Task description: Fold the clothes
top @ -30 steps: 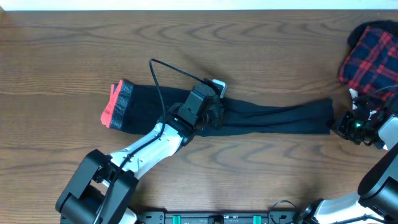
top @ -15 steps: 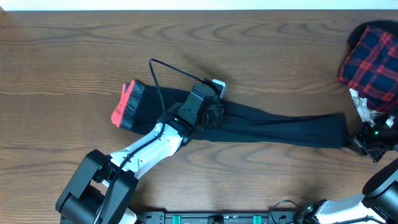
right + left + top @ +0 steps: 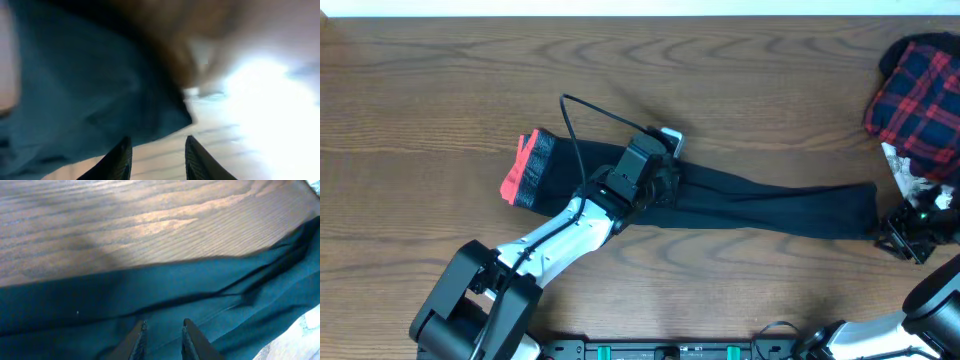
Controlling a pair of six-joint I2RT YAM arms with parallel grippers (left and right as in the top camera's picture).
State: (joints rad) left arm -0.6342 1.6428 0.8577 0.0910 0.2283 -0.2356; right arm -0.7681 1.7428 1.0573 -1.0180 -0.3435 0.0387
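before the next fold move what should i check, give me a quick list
1. Trousers stretched out lengthwise: ok, a few creases mid-length.
2. Left gripper over the fabric: ok, open, fingers apart above mid-leg cloth.
3. Right gripper holding the leg end: not ok, open, the hem lies beyond its fingertips.
4. Plaid garment clear of the trousers: ok, apart at the far right.
5. Waistband lying flat: cannot tell, red edge looks bunched.
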